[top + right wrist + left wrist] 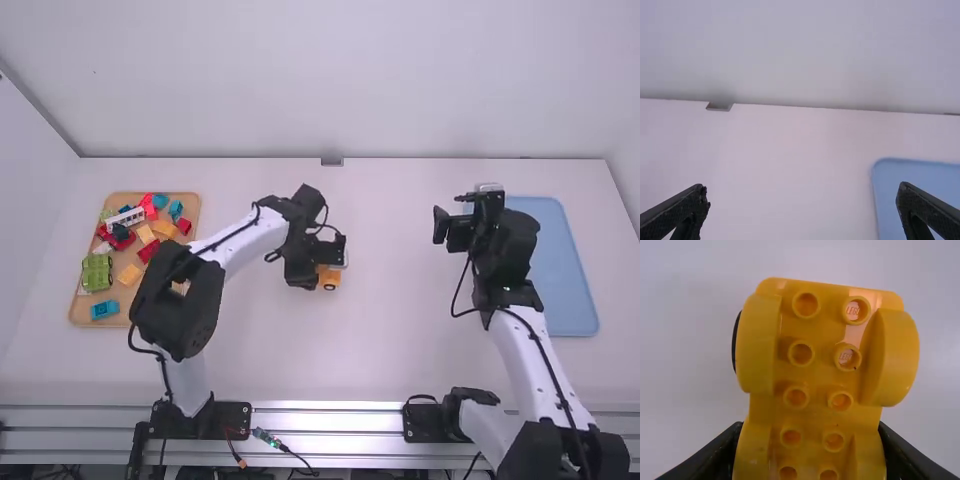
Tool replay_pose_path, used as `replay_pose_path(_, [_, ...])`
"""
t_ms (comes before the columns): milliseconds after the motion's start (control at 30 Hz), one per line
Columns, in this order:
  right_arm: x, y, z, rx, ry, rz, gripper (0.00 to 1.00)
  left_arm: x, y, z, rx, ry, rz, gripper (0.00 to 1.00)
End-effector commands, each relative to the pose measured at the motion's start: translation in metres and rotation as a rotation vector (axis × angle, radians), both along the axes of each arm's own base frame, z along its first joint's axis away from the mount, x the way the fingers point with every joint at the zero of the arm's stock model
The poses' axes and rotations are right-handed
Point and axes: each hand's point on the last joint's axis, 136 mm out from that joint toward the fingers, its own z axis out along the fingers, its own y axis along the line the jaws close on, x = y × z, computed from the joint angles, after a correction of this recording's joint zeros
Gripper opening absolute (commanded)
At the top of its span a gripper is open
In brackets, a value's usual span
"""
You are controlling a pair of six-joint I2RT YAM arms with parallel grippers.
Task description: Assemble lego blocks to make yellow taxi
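Left end effector [322, 272]: pinching a yellow car base [815, 375] near the middle of the bench [400, 350], about as far from the left edge as from the right. One finger against each side in the left wrist view. The base hangs above the bench.

Car base: two rows of studs facing the wrist camera, a curved fender standing up on each side. A black wheel [735, 342] peeks out past one fender.

Right end effector [451, 214]: spread wide, nothing between the fingers. It's over the right half of the bench, left of the blue tray [565, 260], pointing toward the far edge.

Wooden tray [78, 318] sits by the left edge of the bench, loaded with loose blocks. Yellow blocks [129, 275] are mixed in with red blocks [148, 250] around the tray's middle. Green car base [97, 272] lies along the tray's left edge. One blue block [105, 310] near the tray's near left corner, another [175, 209] near its far right corner. White block with windows [125, 218] tilted across the far half.

Blue tray lies by the right edge of the bench.
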Motion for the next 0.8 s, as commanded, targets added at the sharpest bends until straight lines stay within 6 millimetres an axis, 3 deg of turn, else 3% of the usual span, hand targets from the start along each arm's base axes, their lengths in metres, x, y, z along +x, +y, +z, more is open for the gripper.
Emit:
replay_pose_path(0, [-0.006, 0.007, 0.03, 0.016, -0.066, 0.045, 0.99, -0.013, -0.005, -0.013, 0.002, 0.028, 0.045, 0.46])
replay_pose_path(100, [-0.013, 0.006, 0.035, 0.003, -0.07, 0.037, 0.99, -0.021, -0.001, -0.028, 0.041, 0.028, 0.077, 0.43])
replay_pose_path(233, [-0.023, 0.007, 0.043, 0.0, -0.082, 0.039, 0.99, -0.02, 0.006, -0.04, 0.08, 0.002, 0.124, 0.45])
replay_pose_path(433, [-0.029, 0.008, 0.052, -0.003, -0.105, 0.039, 0.99, -0.02, -0.009, -0.051, -0.036, -0.009, 0.12, 0.54])
replay_pose_path(500, [-0.031, 0.008, 0.05, -0.002, -0.095, 0.039, 0.99, -0.021, -0.006, -0.057, -0.028, -0.02, 0.121, 0.65])
replay_pose_path(567, [-0.032, 0.008, 0.049, -0.002, -0.091, 0.039, 0.99, -0.022, -0.001, -0.059, -0.003, -0.023, 0.125, 0.99])
replay_pose_path(767, [-0.032, 0.008, 0.05, -0.001, -0.095, 0.041, 0.99, -0.01, 0.01, -0.048, 0.081, -0.057, 0.141, 0.99])
